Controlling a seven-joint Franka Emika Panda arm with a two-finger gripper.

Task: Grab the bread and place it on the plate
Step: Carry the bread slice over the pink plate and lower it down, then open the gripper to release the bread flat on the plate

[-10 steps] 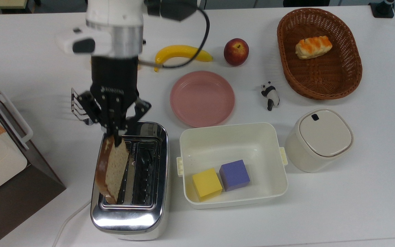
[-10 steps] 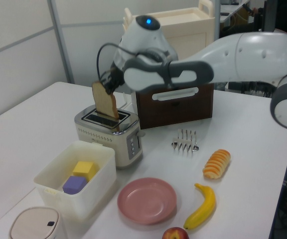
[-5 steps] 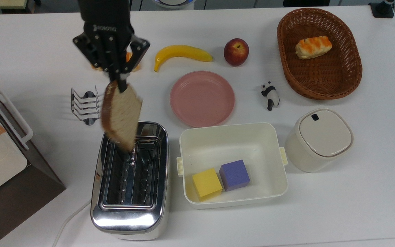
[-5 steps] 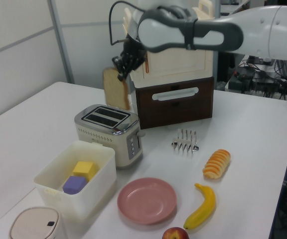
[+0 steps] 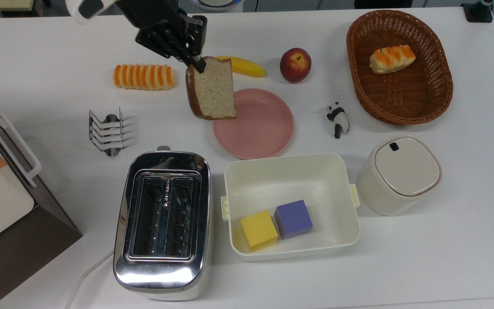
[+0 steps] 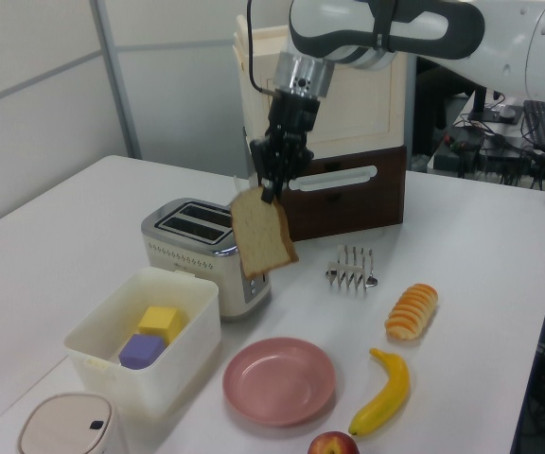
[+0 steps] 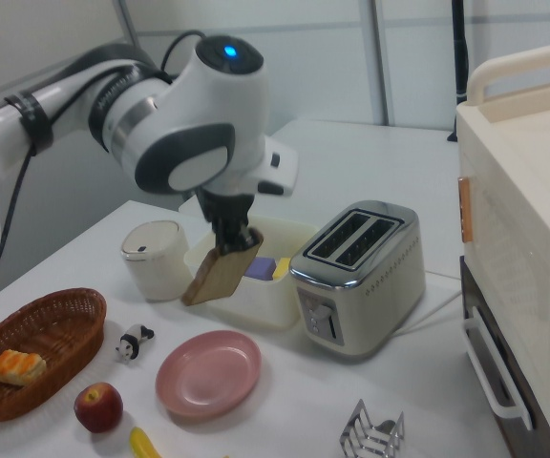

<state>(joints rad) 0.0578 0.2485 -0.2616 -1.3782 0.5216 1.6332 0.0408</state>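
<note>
The claw pinches the top corner of the bread, which hangs tilted in the air, its lower edge overlapping the pink plate at the top view's left rim. The toaster stands on the white worktop with both slots vacant.

We see a white table against pale panelled walls, a brown drawer unit topped by a cream case, and a cluttered desk behind.
</note>
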